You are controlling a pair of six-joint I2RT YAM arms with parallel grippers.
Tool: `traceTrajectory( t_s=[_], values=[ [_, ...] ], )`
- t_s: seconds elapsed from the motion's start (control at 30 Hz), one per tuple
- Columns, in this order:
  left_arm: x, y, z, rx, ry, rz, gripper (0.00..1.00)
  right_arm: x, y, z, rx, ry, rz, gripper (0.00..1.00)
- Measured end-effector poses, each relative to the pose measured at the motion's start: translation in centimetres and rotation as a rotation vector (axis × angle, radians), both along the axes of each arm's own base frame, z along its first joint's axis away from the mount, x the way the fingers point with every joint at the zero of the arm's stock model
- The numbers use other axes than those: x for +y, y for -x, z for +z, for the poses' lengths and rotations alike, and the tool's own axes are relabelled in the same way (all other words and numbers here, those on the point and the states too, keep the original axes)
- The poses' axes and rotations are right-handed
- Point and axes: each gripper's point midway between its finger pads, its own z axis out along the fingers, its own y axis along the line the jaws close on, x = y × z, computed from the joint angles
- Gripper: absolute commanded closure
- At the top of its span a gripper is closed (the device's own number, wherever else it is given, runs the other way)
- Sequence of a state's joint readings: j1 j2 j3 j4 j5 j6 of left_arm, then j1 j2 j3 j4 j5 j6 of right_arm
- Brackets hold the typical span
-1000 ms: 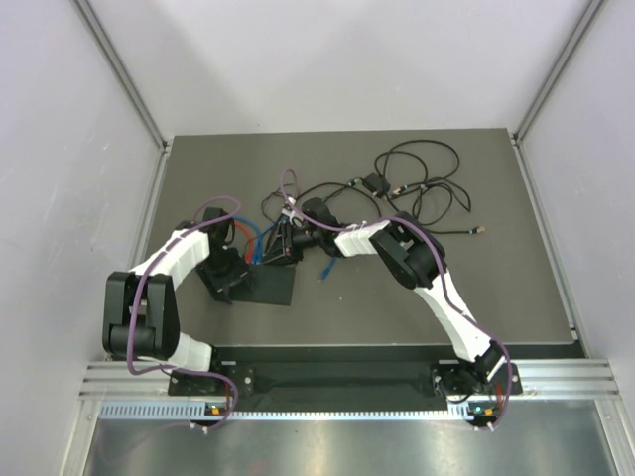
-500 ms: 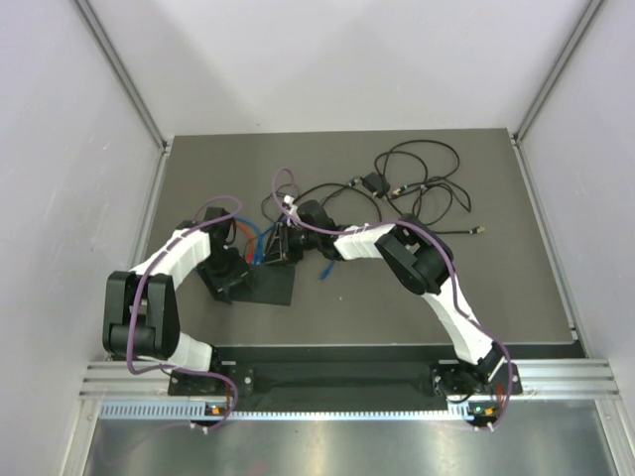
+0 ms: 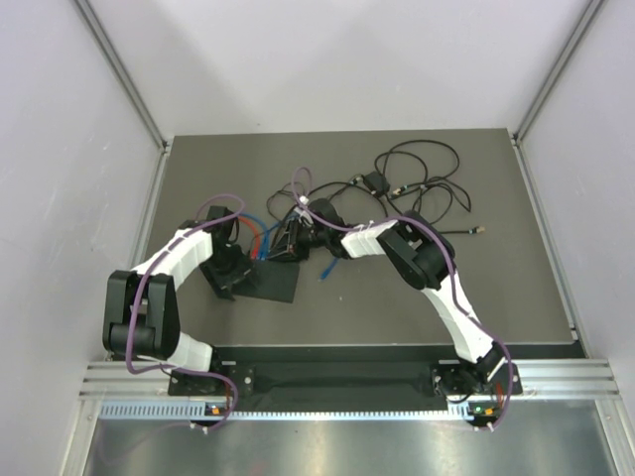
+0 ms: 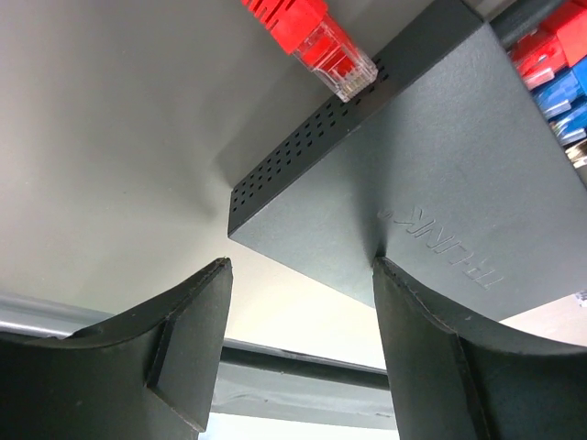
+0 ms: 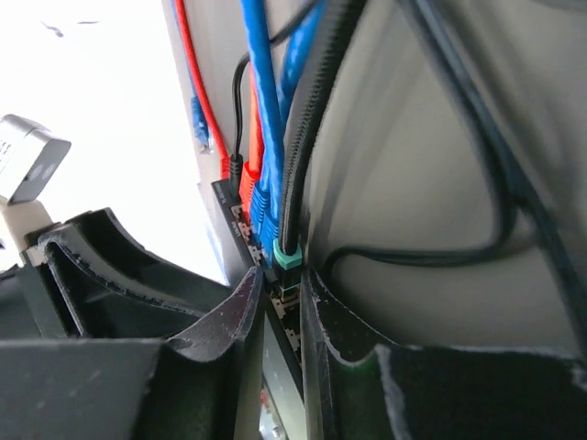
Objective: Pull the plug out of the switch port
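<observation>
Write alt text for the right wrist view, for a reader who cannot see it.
The right pincer grips the teal-collared plug of a black braided cable, which is seated in a port of the switch. Blue cables and a red cable run from neighbouring ports.

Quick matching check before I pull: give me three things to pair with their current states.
1. left pincer
2. right pincer
3. red cable plug with clear tip

a. unplugged, beside the flat matte-black switch box's vented side
b. pinching the teal-collared plug of the black braided cable
c. open, astride the box's corner

Pairs: 1-c; 2-b; 3-a
</observation>
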State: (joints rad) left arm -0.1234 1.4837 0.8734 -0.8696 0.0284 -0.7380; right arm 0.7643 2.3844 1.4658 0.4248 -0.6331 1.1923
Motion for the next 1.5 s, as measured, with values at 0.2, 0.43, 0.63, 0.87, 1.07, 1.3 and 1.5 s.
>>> traceTrajectory(
  t_s=[0.2,0.43,0.63,0.87,1.07,1.3,1.5],
  values=[
    [-0.1,-0.4,0.0,-0.015,0.002,0.002,0.33,0.2,-1.1,0.2,-0.122,0.105,0.067,1.00],
    [-0.2,-0.4,0.0,-0.018,0.003,0.002,0.33,0.2,-1.3,-0.1,-0.334,0.230,0.157,1.00],
    [-0.2,-0.4,0.0,-0.016,0.003,0.002,0.33,0.1,-1.3,0.1,-0.495,0.344,0.187,1.00],
    [-0.2,-0.3,0.0,-0.014,0.002,0.002,0.33,-0.1,-1.8,0.1,-0.328,0.218,0.072,1.00],
    [-0.2,-0.3,0.0,-0.013,0.001,0.000,0.33,-3.9,-9.8,2.3,-0.194,0.079,-0.231,1.00],
    [-0.2,-0.3,0.0,-0.013,0.001,0.000,0.33,-5.5,-13.4,4.3,-0.274,0.109,-0.281,1.00],
    [-0.2,-0.3,0.0,-0.014,0.001,-0.002,0.33,-10.1,-14.6,5.9,-0.347,0.285,-0.233,1.00]
  ],
)
